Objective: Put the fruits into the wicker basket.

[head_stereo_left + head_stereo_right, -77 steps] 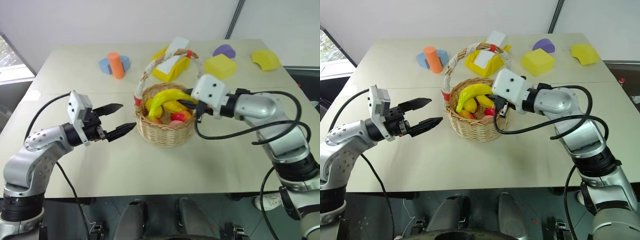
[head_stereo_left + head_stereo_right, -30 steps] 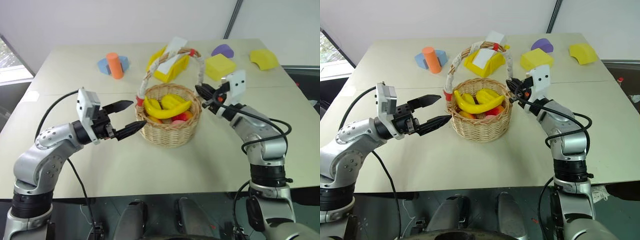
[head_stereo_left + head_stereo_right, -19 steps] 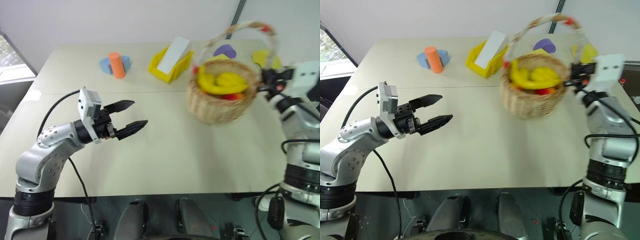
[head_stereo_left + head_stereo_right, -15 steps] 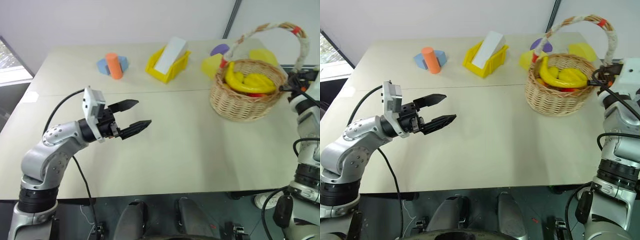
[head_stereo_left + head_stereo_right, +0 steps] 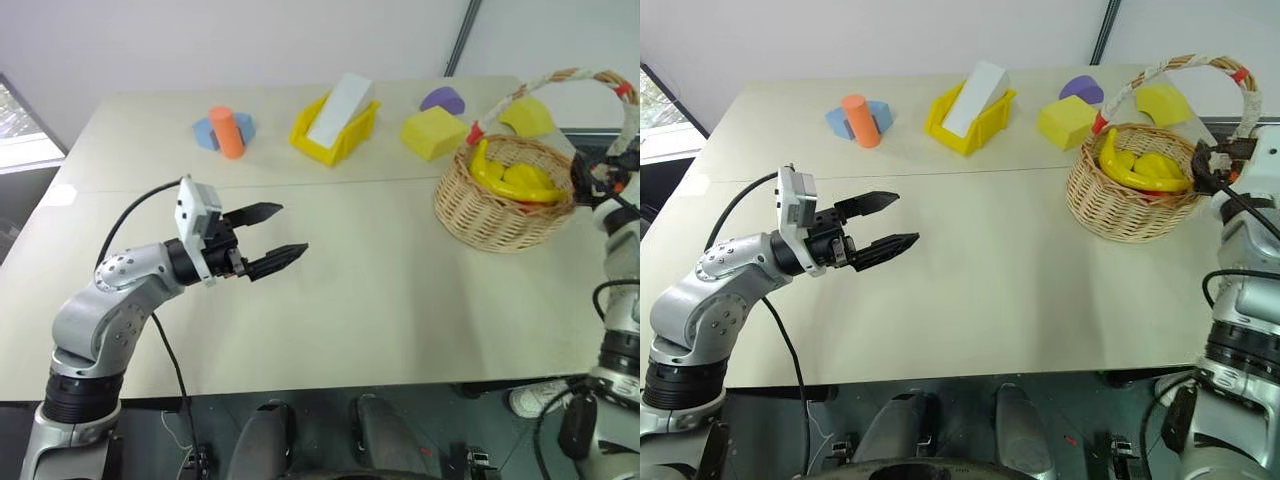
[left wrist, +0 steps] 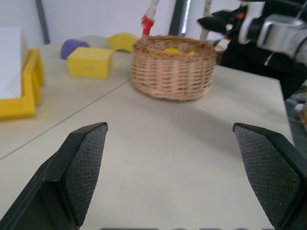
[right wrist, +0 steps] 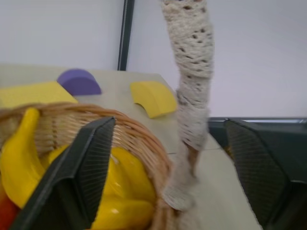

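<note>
The fruits (image 5: 1140,168) are lying inside the wicker basket (image 5: 1127,210), none showing on the counter (image 5: 1020,270) beside it, so the task is looking finished; the right claw (image 5: 1206,166) is standing spread at the basket's handle, gripping nothing; the left claw (image 5: 888,222) is hanging spread and empty, well apart from the basket.

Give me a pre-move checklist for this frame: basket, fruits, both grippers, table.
1. wicker basket upright on the table, near its right edge: ok.
2. fruits inside the basket, banana and other yellow pieces visible: ok.
3. No fruit seen loose on the table: ok.
4. right gripper open, fingers either side of the basket's handle base, not clamped: ok.
5. left gripper open, holding nothing, over bare table: ok.
6. Whether the basket's handle clears the right gripper for withdrawal: cannot tell.
</note>
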Available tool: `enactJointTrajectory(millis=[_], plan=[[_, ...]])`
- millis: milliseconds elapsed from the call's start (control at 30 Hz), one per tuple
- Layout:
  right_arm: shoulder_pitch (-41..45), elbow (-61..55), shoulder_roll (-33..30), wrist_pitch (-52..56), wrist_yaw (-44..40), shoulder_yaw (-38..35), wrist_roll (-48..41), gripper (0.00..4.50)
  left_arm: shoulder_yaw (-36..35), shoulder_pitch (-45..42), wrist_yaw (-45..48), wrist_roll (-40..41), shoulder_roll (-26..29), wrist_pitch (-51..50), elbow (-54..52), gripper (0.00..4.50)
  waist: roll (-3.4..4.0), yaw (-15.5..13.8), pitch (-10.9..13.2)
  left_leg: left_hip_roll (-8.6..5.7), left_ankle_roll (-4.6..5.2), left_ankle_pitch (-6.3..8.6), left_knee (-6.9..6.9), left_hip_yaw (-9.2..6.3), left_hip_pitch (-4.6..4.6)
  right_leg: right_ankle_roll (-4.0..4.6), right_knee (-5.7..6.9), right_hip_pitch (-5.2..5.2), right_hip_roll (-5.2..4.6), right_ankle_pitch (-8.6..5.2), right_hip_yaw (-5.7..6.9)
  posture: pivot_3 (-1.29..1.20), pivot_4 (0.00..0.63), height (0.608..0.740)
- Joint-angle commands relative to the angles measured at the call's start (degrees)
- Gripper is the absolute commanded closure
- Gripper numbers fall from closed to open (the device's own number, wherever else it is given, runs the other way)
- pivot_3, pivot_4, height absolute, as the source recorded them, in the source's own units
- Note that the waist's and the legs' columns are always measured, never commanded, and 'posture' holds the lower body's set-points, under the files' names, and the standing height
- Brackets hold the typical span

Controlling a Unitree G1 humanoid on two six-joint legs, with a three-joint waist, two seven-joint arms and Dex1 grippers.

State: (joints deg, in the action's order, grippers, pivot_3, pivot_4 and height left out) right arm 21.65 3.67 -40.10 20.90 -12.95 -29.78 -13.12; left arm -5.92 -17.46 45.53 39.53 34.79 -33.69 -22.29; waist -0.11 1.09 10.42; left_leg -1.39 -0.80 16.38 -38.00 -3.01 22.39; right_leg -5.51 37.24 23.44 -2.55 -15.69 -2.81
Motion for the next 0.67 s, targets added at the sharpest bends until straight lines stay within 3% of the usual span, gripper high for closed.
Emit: enactJointTrajectory(millis=[33, 167, 300, 467, 667], plan=[[-5.92, -7.38, -3.03, 0.84, -6.44, -5.02, -4.19, 0.74, -3.18, 0.81, -0.67, -1.92, 1.13, 2.63, 1.5, 0.0, 0.0, -0.23, 0.0, 0.0, 0.0, 0.0, 0.0, 0.01, 0.0, 0.0, -0.01, 0.0, 0.0, 0.0, 0.0, 0.0, 0.15, 0.74], [-15.93, -15.65, -4.11, 0.59, -18.83, -4.3, -10.42, 0.74, -5.61, 3.35, -1.64, -3.89, 2.16, 3.49, 5.44, 0.0, 0.01, -0.15, -0.01, 0.02, 0.01, 0.01, 0.0, 0.0, -0.03, 0.0, -0.03, -0.05, 0.0, 0.0, 0.0, 0.0, 0.15, 0.74], [-18.96, -21.47, -3.18, 0.43, -24.37, 1.11, -13.49, 0.74, -6.96, 5.23, -3.6, -6.61, 1.55, 5.85, 8.42, 0.0, 0.01, 0.32, -0.01, 0.1, 0.03, 0.02, 0.0, 0.04, -0.13, -0.02, -0.01, -0.09, 0.04, 0.0, 0.0, 0.0, 0.15, 0.74], [-17.31, -22.85, 0.89, -0.2, -25.5, 10.42, -12.92, 0.74, -7.55, 7.49, -6.15, -9.82, 0.29, 9.2, 10.6, 0.0, -0.02, -0.2, -0.02, 0.12, 0.01, 0.01, -0.02, -0.03, -0.19, -0.01, -0.01, -0.17, 0.03, 0.0, 0.03, 0.0, 0.15, 0.74], [-15.53, -18.74, 3.94, -2.84, -25.46, 15.16, -10.41, 0.74, -8.63, 11.24, -7.57, -9.64, -1.25, 10.13, 8.39, 0.0, -0.02, -0.52, -0.02, 0.0, 0.0, 0.02, -0.02, -0.08, -0.01, -0.01, -0.08, -0.06, -0.18, 0.0, 0.07, 0.0, 0.15, 0.74]])
